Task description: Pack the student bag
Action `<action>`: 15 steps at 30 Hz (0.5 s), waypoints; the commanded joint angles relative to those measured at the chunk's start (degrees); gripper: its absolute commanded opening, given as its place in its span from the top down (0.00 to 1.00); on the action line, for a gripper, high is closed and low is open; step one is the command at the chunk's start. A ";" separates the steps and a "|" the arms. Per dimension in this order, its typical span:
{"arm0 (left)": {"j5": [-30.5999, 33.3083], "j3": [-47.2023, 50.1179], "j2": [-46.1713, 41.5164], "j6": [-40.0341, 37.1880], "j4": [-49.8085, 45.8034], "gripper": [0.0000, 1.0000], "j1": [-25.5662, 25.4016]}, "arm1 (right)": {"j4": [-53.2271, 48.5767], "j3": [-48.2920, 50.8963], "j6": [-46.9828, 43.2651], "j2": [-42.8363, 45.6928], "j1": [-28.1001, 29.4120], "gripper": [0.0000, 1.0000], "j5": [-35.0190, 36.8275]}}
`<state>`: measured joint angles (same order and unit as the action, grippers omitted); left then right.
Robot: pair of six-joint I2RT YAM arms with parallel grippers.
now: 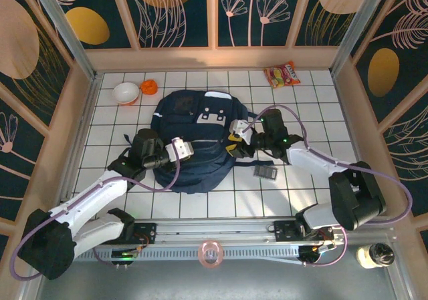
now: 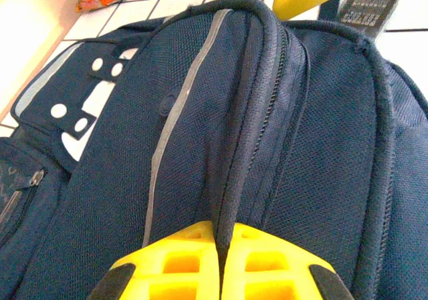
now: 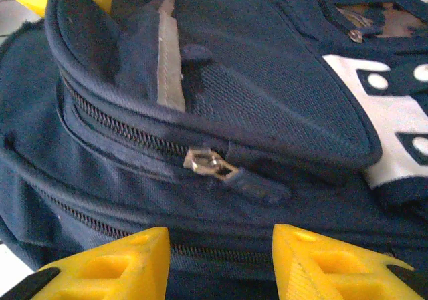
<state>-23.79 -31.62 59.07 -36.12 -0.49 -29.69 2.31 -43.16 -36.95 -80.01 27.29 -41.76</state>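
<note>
Right now the large navy-blue fabric student bag (image 1: 194,123) lies flat in the middle of the white-tiled desk (image 1: 301,113), its grey-white patch (image 1: 215,106) towards the far wall. My left jaws are pressed together at the bag's near-left side, and the wrist view shows their yellow fingertips (image 2: 187,260) clamped on a raised ridge of the fabric that runs away from them, with a thin grey stripe (image 2: 175,123) just beside that ridge. My right jaws stand apart at the bag's right edge and hold nothing. Their yellow fingertips (image 3: 120,260) sit low against the side panel, and a small silver metal zip pull (image 3: 208,161) on the closed zip lies just above the gap between them.

Beside the bag on the right, a flat dark rectangular object (image 1: 265,172) rests on the tiles near my right arm. A red-and-orange snack packet (image 1: 282,74) lies at the far right of the desk. At the far left, a white bowl (image 1: 126,93) sits on the tiles with a small orange object (image 1: 149,86) just beside it.
</note>
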 commanded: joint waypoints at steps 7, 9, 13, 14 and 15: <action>-7.80 -0.78 -1.42 2.37 7.67 1.00 0.17 | -0.87 -5.54 0.13 -4.78 -0.35 0.56 -10.44; -7.85 -0.80 -1.00 2.46 8.11 1.00 0.16 | -2.48 -6.29 0.00 -5.45 -0.30 0.58 -11.76; -6.50 -1.00 -0.31 2.79 8.79 1.00 0.16 | -7.24 -7.64 -0.28 -5.65 -0.17 0.65 -14.03; -6.11 -1.08 -0.27 2.82 8.80 1.00 0.16 | -8.85 -8.06 -0.41 -5.67 -0.14 0.68 -14.05; -5.77 -1.16 -0.27 2.74 8.84 1.00 0.16 | -10.15 -8.25 -0.57 -5.44 -0.18 0.70 -13.97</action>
<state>-25.50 -31.57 59.20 -34.39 0.69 -29.52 -2.31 -49.54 -37.23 -85.36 26.57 -50.87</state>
